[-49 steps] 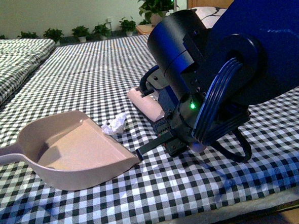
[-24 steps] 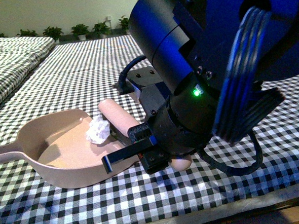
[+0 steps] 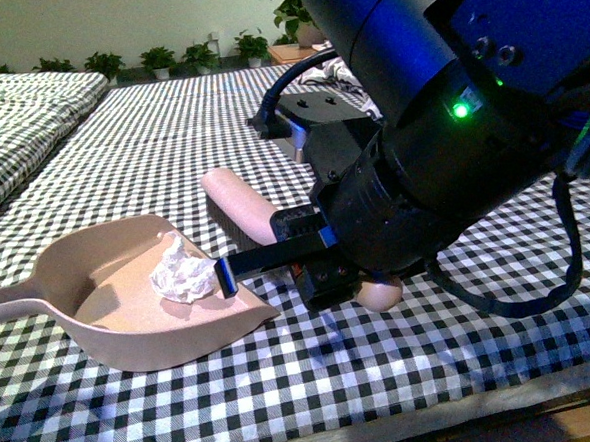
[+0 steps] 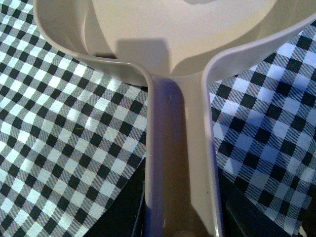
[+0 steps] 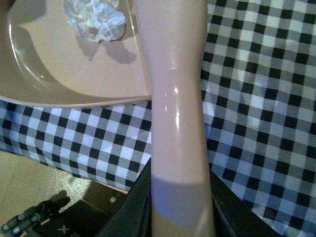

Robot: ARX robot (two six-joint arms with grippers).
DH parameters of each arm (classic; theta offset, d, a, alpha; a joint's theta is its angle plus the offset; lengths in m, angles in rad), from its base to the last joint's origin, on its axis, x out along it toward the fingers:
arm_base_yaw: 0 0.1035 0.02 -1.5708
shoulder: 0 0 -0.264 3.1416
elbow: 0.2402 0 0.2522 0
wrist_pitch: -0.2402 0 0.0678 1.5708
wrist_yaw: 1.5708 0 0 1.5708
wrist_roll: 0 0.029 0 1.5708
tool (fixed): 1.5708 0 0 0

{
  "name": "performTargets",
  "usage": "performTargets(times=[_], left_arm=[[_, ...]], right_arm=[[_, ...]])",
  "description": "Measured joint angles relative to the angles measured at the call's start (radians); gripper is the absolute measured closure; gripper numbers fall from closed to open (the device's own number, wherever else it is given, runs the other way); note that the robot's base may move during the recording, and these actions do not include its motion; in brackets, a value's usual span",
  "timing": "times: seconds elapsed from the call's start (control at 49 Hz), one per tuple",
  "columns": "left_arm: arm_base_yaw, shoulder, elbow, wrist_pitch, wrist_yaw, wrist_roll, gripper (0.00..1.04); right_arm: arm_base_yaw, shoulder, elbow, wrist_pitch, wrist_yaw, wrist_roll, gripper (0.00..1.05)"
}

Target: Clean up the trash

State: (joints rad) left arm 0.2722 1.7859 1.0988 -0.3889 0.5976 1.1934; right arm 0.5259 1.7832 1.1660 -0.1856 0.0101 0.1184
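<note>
The trash [image 3: 181, 273], a small crumpled wad of white paper, is seen lying inside the beige-pink dustpan [image 3: 99, 293], near its open front edge. Just beside it, a dark gripper finger [image 3: 267, 258] of the right gripper [image 5: 178, 207] is stretched out over the pan's lip. The right gripper's fingers are clamped on a pink brush handle [image 5: 174, 98]. The dustpan's handle [image 4: 180, 163] is gripped between the fingers of the left gripper [image 4: 180, 217]. Everything is set on a black-and-white checked cloth [image 3: 170, 138].
</note>
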Motion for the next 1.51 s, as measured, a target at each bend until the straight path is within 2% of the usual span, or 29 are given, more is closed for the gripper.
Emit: performTargets(times=[0.306,0.612,0.878,1.224,1.51], left_arm=[[0.000,0.000,0.000,0.000,0.000,0.000,0.77],[0.000,0.000,0.000,0.000,0.000,0.000,0.77],[0.000,0.000,0.000,0.000,0.000,0.000,0.77],[0.000,0.000,0.000,0.000,0.000,0.000,0.77],[0.000,0.000,0.000,0.000,0.000,0.000,0.77]], right_arm=[[-0.080,-0.008,0.048,0.036,0.027,0.003,0.84],[-0.237,-0.064,0.133,0.061,0.039,0.004,0.84],[-0.368,-0.217,0.140,0.065,-0.039,-0.005,0.84],[-0.531,-0.435,-0.006,0.106,-0.140,0.042,0.84],[-0.605,-0.579,-0.097,0.106,-0.226,0.077,0.84]])
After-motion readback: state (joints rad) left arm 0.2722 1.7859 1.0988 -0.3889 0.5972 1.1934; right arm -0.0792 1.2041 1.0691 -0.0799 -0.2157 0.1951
